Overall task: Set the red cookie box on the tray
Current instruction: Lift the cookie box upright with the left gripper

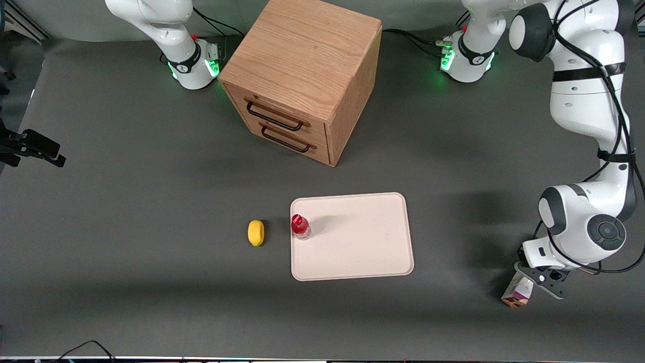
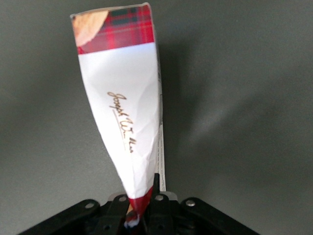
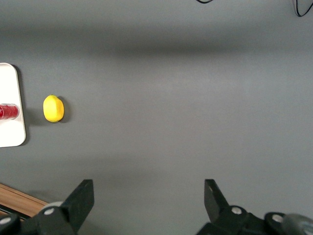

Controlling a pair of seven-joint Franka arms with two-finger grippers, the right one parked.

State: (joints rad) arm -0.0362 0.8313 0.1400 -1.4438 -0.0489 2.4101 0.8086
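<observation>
The red cookie box (image 1: 517, 293) hangs near the table's front edge at the working arm's end, pinched by its upper end in my gripper (image 1: 540, 279). In the left wrist view the cookie box (image 2: 124, 117) shows its white panel with gold script and a red tartan end, and its held end is crushed flat where my gripper (image 2: 141, 205) is shut on it. The beige tray (image 1: 363, 252) lies flat mid-table, well away from the box toward the parked arm's end.
A small red-capped bottle (image 1: 300, 226) stands on the tray's edge. A yellow lemon (image 1: 256, 232) lies on the mat beside the tray. A wooden drawer cabinet (image 1: 302, 75) stands farther from the front camera than the tray.
</observation>
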